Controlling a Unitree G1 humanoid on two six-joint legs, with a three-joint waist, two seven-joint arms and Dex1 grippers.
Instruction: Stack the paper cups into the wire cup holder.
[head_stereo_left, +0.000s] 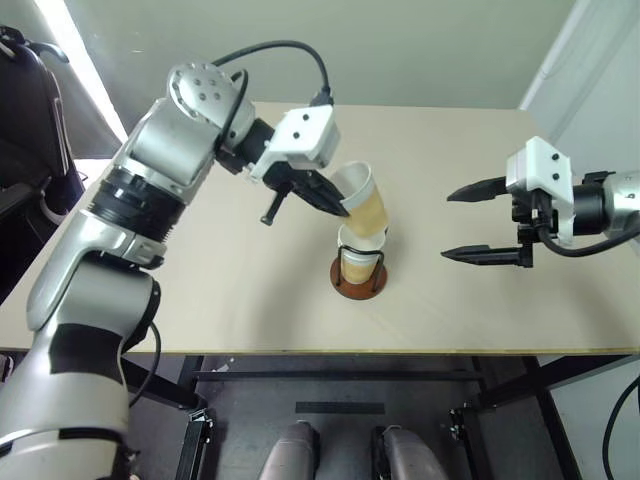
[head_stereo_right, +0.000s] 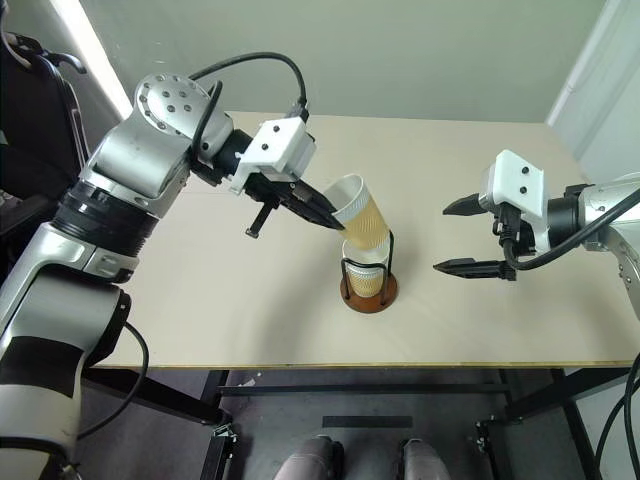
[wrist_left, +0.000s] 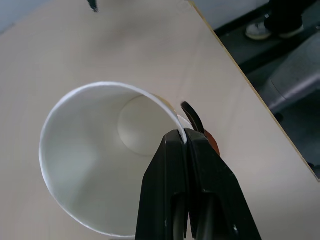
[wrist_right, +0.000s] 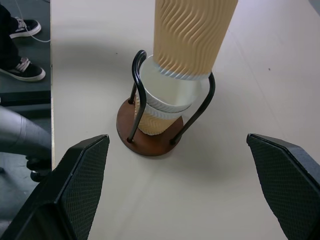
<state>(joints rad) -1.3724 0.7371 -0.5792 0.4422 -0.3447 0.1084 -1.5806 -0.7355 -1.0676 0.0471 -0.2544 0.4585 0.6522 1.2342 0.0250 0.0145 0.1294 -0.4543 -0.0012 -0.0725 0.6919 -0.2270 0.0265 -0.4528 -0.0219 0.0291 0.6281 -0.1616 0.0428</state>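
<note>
The table (head_stereo_left: 200, 300) carried the wire cup holder (head_stereo_right: 368, 285) near the middle of its front edge, two paper cups (wrist_right: 162, 107) already nested inside the loops. My left gripper (head_stereo_left: 340, 205) was pinched shut on the rim of the third cup (head_stereo_right: 362, 222), one finger inside and one outside, the cup tilted with its base entering the top of the stack. My right gripper (head_stereo_left: 485, 222) hung off toward the right edge, fingers spread wide, holding nothing. I judged the cups light, thin-walled and easily crushed; the rolled rim looked the stiffest place to grip, and a slack pinch there could let it slip.
</note>
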